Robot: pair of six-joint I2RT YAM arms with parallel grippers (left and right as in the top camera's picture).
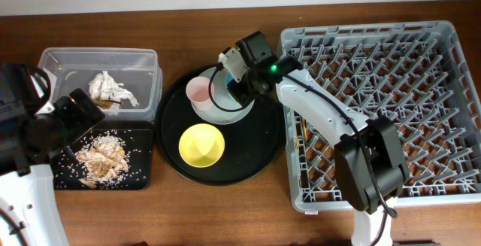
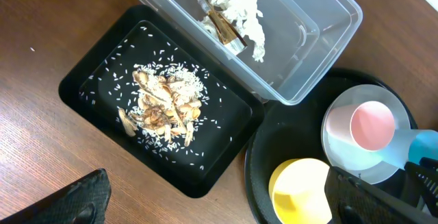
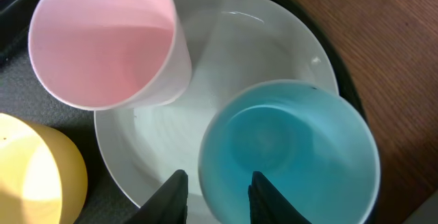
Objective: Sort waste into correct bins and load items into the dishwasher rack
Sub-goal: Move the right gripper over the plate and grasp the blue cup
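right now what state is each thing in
pink cup, upright, empty, on the plate
blue cup, upright, empty, on the plate
plate, carrying both cups
yellow bowl, upright, empty
clear tub, open, holding tissue and wrapper
black tray, holding food scraps
rack, nothing loaded that shows
right gripper, open astride blue cup's rim
left gripper, open, holding nothing

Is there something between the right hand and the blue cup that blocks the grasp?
Nothing visible. The right hand hangs right over the blue cup, its fingers astride the near rim. The pink cup stands beside on the same plate, apart from the fingers.
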